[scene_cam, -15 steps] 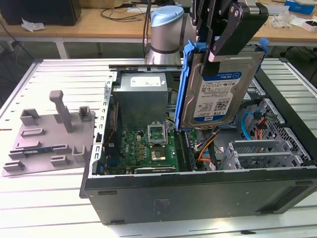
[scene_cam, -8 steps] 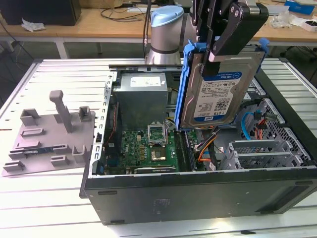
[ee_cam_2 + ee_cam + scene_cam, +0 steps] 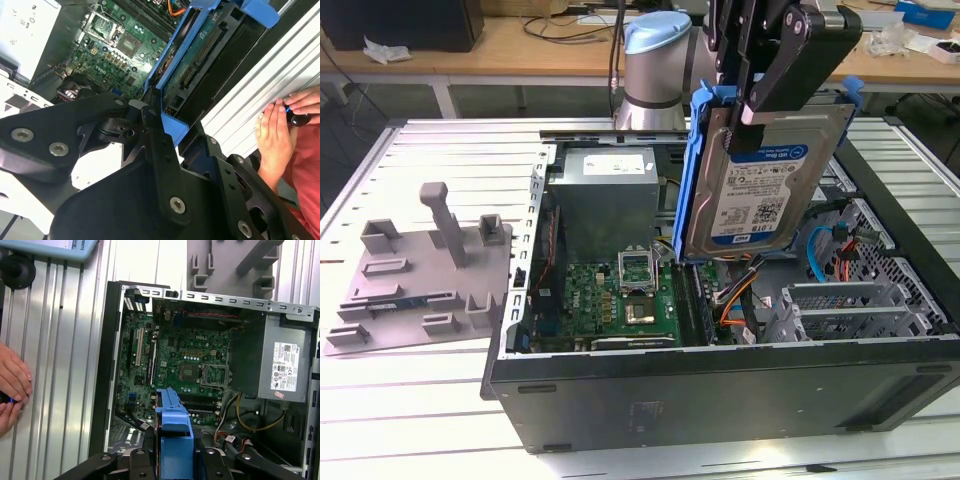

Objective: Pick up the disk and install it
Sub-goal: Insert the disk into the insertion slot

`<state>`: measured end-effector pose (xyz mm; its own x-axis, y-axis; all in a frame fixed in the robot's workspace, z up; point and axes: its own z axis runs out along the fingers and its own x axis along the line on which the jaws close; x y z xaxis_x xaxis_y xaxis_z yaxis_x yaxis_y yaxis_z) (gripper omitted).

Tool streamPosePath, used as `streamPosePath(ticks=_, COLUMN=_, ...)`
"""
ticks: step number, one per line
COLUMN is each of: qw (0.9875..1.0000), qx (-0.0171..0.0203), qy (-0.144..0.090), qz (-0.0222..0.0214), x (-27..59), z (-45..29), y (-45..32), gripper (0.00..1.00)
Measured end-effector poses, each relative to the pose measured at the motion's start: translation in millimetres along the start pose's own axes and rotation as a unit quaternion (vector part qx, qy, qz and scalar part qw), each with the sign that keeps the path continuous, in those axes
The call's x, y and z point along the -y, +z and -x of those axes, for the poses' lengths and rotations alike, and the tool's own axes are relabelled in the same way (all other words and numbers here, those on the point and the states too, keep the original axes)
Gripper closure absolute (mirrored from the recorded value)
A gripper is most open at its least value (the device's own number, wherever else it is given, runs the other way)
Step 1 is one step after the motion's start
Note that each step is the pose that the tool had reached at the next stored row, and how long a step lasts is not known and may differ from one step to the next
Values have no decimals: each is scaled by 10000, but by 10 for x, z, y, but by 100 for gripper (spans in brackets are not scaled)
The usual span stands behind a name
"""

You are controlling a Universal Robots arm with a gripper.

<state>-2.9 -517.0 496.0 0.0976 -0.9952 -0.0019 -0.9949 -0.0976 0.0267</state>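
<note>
The disk (image 3: 760,190) hangs upright and slightly tilted in the air above the open computer case (image 3: 720,380). It is a silver drive with a white-and-blue label in a blue bracket. My gripper (image 3: 757,112) comes down from above and is shut on its upper part, one black finger (image 3: 775,75) lying across the label side. In the second wrist view the disk's green circuit side (image 3: 200,55) and blue bracket show between my black fingers (image 3: 160,145). In the first wrist view the bracket's blue edge (image 3: 173,427) sticks out over the motherboard (image 3: 185,360).
Inside the case are a green motherboard (image 3: 620,295), a grey power supply (image 3: 605,190), coloured cables (image 3: 735,300) and a metal drive cage (image 3: 850,305) at the exterior view's right. A grey moulded tray (image 3: 420,270) lies at its left. A person's hands (image 3: 285,125) rest beside the case.
</note>
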Motion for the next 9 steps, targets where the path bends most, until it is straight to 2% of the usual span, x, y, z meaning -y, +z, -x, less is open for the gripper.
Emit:
streamPosePath(ticks=2, qw=10000, qx=31, qy=7, qz=-5, x=-1, z=-9, y=0, gripper=63)
streamPosePath(ticks=9, qw=9999, qx=43, qy=124, qz=-14, x=-1, z=-13, y=4, gripper=63)
